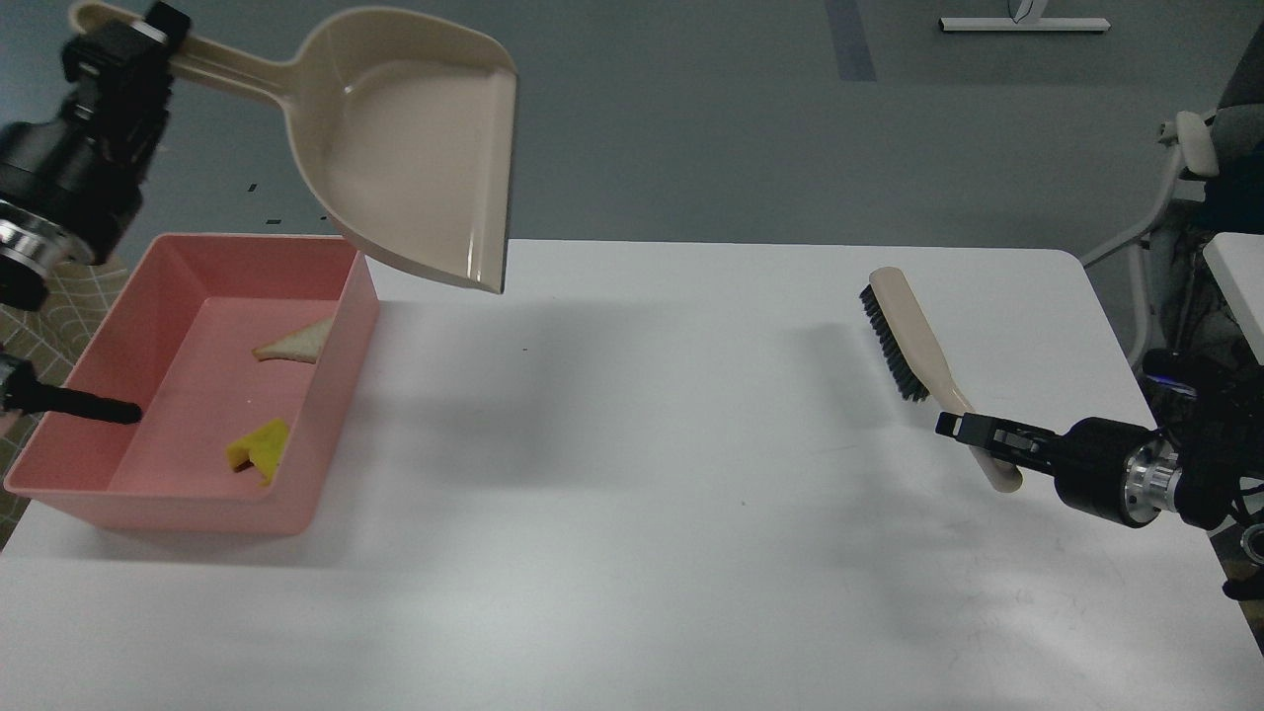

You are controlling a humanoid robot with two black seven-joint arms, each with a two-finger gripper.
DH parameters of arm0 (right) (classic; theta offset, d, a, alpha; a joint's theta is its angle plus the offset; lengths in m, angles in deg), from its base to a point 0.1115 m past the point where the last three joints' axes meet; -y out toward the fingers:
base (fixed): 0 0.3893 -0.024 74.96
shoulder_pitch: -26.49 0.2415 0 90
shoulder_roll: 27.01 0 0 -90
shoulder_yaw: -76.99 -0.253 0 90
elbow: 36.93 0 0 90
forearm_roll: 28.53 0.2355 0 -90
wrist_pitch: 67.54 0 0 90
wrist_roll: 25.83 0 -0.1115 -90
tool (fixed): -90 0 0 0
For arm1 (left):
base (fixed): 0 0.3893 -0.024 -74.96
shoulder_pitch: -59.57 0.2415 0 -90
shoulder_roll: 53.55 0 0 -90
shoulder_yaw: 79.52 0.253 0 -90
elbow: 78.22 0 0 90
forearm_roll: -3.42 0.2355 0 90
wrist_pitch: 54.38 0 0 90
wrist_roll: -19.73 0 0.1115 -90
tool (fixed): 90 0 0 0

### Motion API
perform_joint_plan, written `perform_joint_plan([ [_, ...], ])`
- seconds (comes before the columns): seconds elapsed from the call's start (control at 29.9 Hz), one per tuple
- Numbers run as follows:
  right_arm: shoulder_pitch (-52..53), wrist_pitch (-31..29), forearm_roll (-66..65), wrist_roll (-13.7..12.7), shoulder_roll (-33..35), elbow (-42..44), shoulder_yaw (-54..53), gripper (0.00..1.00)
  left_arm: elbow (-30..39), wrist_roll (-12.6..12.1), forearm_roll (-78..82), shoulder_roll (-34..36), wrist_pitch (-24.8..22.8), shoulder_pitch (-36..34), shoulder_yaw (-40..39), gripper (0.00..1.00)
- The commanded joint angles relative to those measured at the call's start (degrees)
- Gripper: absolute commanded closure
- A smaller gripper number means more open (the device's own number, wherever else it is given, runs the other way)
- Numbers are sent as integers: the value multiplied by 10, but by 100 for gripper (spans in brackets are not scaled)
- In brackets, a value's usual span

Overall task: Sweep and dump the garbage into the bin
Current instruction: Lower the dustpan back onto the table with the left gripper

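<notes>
While the beige dustpan (415, 148) hangs in the air at the far left, tilted with its open lip pointing down and to the right, the garbage already lies inside the bin (89, 351). That bin is a shallow rectangular pink tub sitting on the left edge of the white table (642, 494). Its floor holds two scraps, well apart: a pale beige, toast-like triangular slice (296, 343) on the far side near the right wall, and a yellow sponge chunk (259, 449) with a darker underside nearer, also close to the right wall.

The left gripper (148, 44) grips the dustpan's long handle at its far end, its fingers pinching the handle; the pan's bowl looks bare and clean. On the right, the right gripper (973, 434) holds the handle of a beige brush (908, 331) with black bristles, fingers closed around it. The brush slants away to the far left, bristles facing left, above the table's right part.
</notes>
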Motion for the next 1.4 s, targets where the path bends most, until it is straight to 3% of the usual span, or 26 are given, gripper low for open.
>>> perform_joint_plan([
  [0.0,-3,0,0,6,4,1,0,100,-8,-4,5,-83,18,-4,60,100],
  [0.13,-3,0,0,8,-1,0,0,100,-52,-2,13,-164,71,-29,137,100],
  [0.4,-9,0,1,8,-3,-1,1,100,-132,19,44,-242,136,-29,234,100],
  [0.67,-12,-6,2,26,-4,2,2,100,-179,66,130,-256,143,7,256,100],
  [1.1,-19,-6,2,28,-25,5,3,100,-190,70,130,-263,158,25,256,100],
  [1.2,-20,-6,2,28,-26,5,3,100,-190,70,126,-263,158,28,256,79],
  [1.27,-20,-6,2,28,-27,5,3,100,-191,70,124,-263,158,28,254,34],
  [1.34,-21,-6,2,28,-30,7,4,100,-199,70,122,-263,158,32,255,2],
  [1.37,-23,-6,2,28,-32,8,4,100,-201,70,121,-264,158,35,256,2],
])
